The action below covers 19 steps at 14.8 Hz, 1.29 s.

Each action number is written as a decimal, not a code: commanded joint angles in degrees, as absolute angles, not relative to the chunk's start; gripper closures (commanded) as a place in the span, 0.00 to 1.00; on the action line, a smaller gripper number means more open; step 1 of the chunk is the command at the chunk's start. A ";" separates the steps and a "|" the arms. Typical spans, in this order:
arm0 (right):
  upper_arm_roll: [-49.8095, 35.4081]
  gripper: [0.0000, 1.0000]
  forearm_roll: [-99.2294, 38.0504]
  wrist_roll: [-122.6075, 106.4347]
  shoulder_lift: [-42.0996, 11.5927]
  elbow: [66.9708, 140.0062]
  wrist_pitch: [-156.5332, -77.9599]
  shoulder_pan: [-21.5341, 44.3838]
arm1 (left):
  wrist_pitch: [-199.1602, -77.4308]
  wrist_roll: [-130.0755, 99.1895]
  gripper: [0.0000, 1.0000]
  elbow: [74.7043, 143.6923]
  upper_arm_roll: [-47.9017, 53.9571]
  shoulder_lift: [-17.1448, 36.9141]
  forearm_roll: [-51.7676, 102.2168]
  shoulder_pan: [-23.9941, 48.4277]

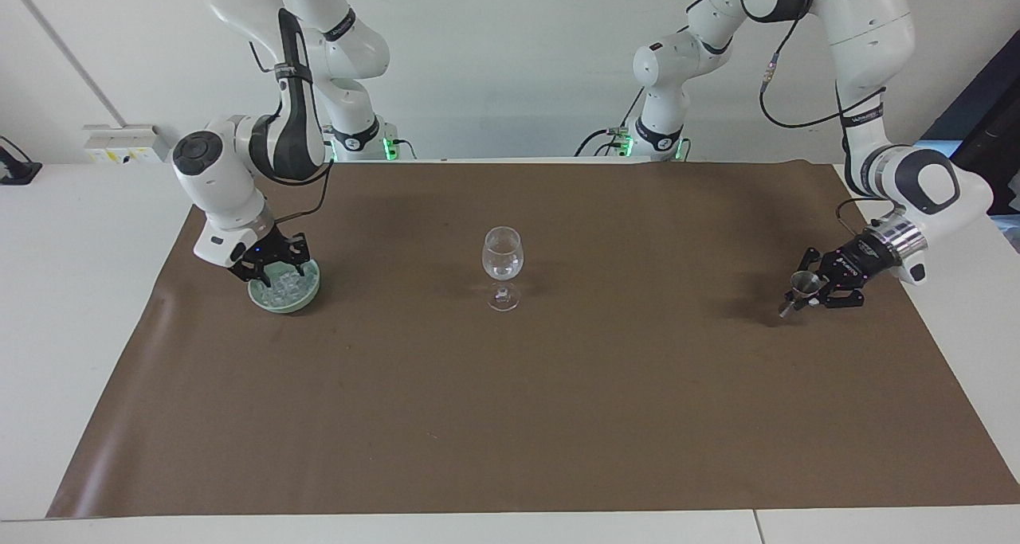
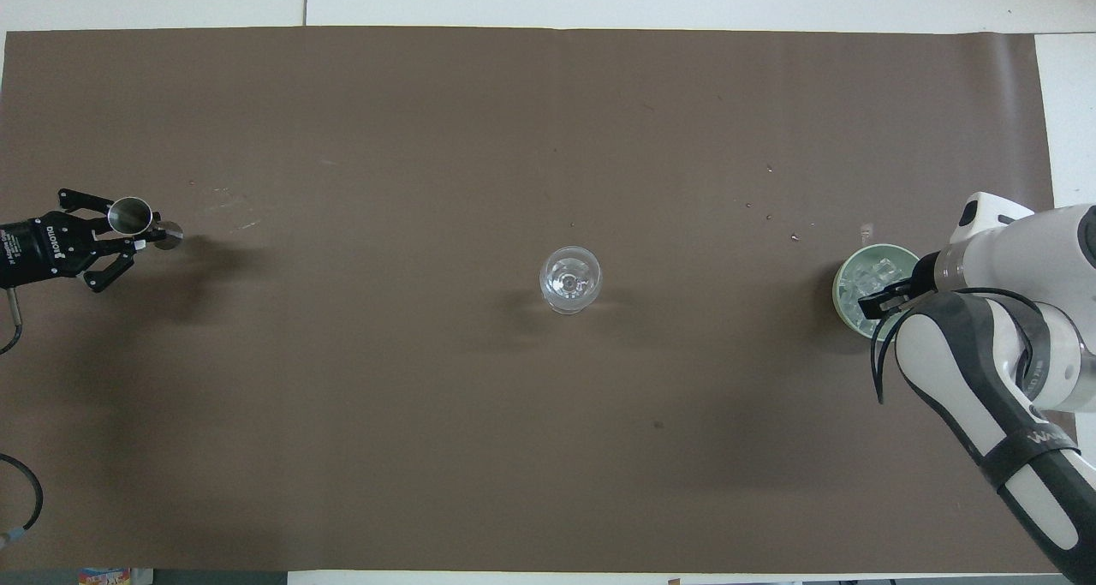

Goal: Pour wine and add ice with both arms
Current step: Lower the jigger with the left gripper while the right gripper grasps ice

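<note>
The step in hand was twofold: picking up ice and setting the jigger down on the mat. Neither action looked complete.

The tabletop [image 1: 72, 305] was white and smooth, covered by a broad brown mat [image 1: 558, 416] of matte, paper-like sheet with faint creases.

The right arm [image 1: 263, 142], white and jointed with black bands, reached down at its own end of the tabletop. The right tool [image 1: 273, 271] stood directly over and partly inside a pale green bowl [image 1: 310, 293], round and shallow, probably ceramic. Its fingers were dipped among the ice [image 1: 288, 289], a heap of small clear glassy cubes lying in the bowl beneath the tool. The fingers had not yet closed on a cube.

The left arm [image 1: 876, 66] reached out at its own end. The left tool [image 1: 814, 291] was clenched on a metal jigger [image 1: 801, 289], a small double cone of polished steel, tilted, its lower end seemingly just off the mat.

A clear stemmed wine glass [image 1: 503, 267], thin-walled with a round foot, stood upright well apart from both tools, between them.

Next, the right tool would need a firm pinch on one slippery cube, then a lift clear of the rim. The left tool would need to set the jigger down on the mat and let go.
</note>
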<state>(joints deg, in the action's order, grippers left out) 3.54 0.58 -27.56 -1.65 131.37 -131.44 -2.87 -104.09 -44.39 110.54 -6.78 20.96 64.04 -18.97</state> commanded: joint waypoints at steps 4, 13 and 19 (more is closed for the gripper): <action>3.16 0.36 -0.70 -29.44 -1.06 132.98 -132.89 -3.78 | -108.20 -42.64 1.00 114.78 -6.86 19.69 69.77 -18.80; 3.16 0.70 -0.70 -30.59 -1.05 133.33 -133.95 -3.96 | -107.93 -38.32 1.00 124.54 -6.94 17.14 80.07 -22.06; 3.16 0.75 -0.88 -30.59 -1.05 132.98 -133.68 -3.96 | -107.67 -38.32 1.00 127.18 -6.86 16.08 82.18 -23.90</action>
<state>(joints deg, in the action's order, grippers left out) 3.60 0.53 -28.49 -1.61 132.32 -132.89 -2.95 -107.20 -39.04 124.75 -7.22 18.14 80.60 -22.42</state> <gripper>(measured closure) 0.718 0.784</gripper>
